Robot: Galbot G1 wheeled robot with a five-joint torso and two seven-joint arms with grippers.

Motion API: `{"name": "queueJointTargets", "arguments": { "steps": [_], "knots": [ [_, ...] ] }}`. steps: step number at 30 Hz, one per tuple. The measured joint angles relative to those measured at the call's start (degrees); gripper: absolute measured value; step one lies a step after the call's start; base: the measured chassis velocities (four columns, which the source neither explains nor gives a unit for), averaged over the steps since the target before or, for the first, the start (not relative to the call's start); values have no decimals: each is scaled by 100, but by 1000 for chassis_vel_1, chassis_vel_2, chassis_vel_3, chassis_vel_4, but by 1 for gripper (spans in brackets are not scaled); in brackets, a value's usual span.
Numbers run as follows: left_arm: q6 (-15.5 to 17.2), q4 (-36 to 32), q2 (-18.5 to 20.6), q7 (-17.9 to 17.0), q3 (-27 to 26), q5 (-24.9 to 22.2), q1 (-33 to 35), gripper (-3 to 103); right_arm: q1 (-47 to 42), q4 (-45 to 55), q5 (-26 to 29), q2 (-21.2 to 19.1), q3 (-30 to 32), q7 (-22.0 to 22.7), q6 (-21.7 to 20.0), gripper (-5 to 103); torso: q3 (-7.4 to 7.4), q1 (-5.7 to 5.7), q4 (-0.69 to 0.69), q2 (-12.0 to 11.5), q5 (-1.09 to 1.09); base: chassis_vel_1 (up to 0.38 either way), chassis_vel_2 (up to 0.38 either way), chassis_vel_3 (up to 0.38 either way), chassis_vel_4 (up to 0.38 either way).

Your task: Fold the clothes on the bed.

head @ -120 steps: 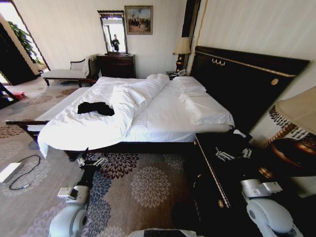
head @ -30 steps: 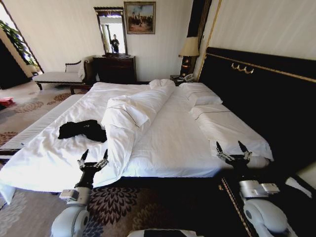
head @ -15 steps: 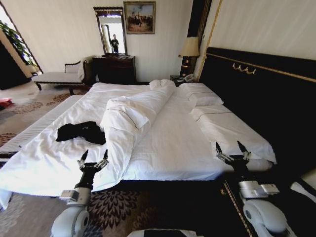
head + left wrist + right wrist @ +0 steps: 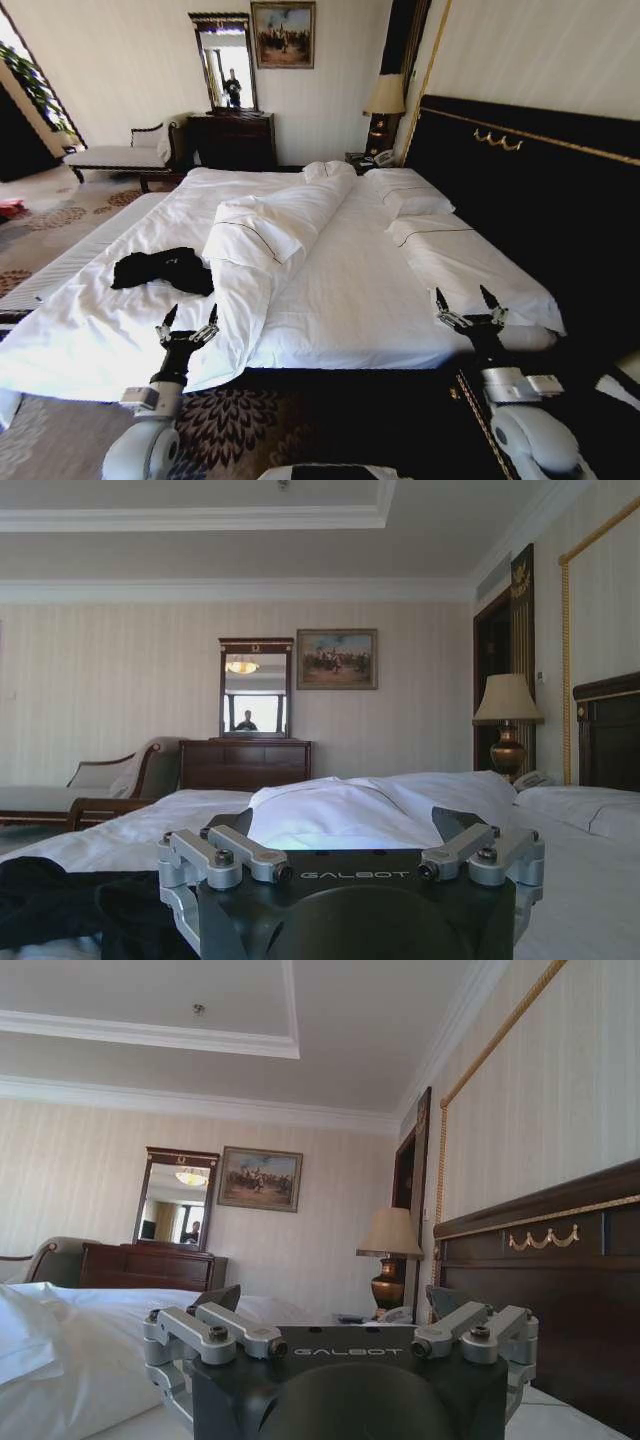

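Closer now, T-shirt [image 4: 163, 270] lies beyond left jaws [image 4: 187, 323] (open).

Black clothes [image 4: 163, 270] on white bed [image 4: 350, 290]; dark, gold-trimmed headboard [image 4: 540, 190].

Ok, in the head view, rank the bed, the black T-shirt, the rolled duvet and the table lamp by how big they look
Largest to smallest as they look in the head view:
1. Bed
2. Rolled duvet
3. Black T-shirt
4. Table lamp, though it stands farther back, so it may only look smaller than the T-shirt.
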Motion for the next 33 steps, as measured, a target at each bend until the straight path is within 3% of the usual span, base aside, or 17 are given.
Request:
{"name": "queueJointTargets", "arguments": {
  "steps": [17,33],
  "knots": [
    [-2,73,8,5,-2,2,-7,100,119,-144,-51,10,-128,49,-9,100,0,0,0,0,1,17,16,-16,-22],
    [-31,160,-19,16,14,45,-41,100,168,-207,2,50,-223,11,91,100,-1,-1,1,1,-3,169,163,-152,-166]
  ]
}}
